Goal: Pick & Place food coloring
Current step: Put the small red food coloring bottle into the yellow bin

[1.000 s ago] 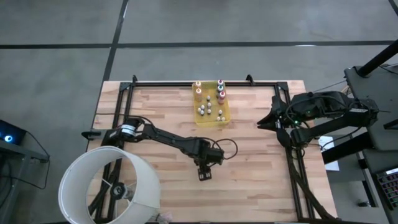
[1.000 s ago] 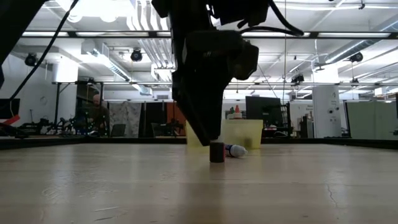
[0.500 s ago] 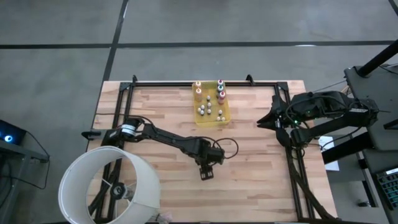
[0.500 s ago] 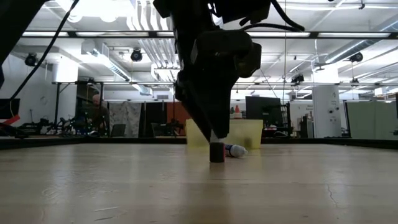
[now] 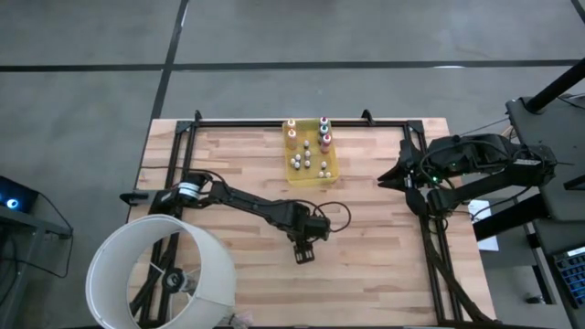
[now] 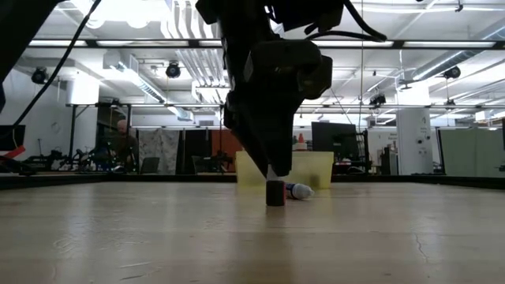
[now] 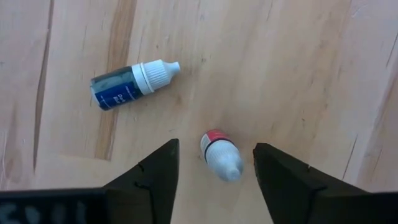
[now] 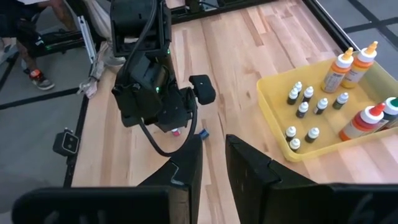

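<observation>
Food coloring bottle (image 7: 221, 155), red-banded, stands between the left pincer's (image 7: 214, 163) spread fingers, untouched.

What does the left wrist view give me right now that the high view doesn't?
Only the left wrist view: two loose bottles on the wood, a blue bottle lying on its side with a white cap, and a white bottle with a red band sitting between the left end effector's open fingers, untouched.

Only the high view: the yellow tray at the table's far edge with many bottles standing in it, and the right end effector parked at the right side.

Both: the left end effector low over the bare wooden table.
</observation>
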Robot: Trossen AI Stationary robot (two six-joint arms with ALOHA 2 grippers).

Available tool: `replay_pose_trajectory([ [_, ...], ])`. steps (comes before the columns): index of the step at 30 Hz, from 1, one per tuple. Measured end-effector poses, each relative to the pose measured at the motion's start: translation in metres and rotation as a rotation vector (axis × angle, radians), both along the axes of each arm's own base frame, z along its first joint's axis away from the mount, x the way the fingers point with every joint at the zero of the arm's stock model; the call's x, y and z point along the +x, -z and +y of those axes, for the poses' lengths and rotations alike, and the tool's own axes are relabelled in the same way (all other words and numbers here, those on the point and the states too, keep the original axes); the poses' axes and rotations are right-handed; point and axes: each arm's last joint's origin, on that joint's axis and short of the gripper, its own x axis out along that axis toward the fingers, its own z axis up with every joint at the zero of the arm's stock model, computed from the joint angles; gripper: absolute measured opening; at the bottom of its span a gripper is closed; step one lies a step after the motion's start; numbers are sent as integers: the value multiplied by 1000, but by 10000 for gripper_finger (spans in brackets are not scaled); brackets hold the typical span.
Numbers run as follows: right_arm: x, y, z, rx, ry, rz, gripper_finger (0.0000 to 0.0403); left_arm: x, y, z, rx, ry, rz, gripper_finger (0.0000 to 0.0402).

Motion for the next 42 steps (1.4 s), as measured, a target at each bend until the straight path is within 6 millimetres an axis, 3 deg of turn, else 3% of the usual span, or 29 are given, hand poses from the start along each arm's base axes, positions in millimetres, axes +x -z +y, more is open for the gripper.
replay_pose_trajectory([
  [21,0,0,0,-7,-6,0,63,0,0,2,-19,0,3,66],
  [30,0,0,0,-11,-8,-1,63,1,-1,5,-48,7,7,47],
  [36,0,0,0,-14,-10,-2,63,0,-6,19,-59,-8,21,45],
  [42,0,0,0,-25,-17,-2,63,0,-19,47,-33,-10,40,45],
])
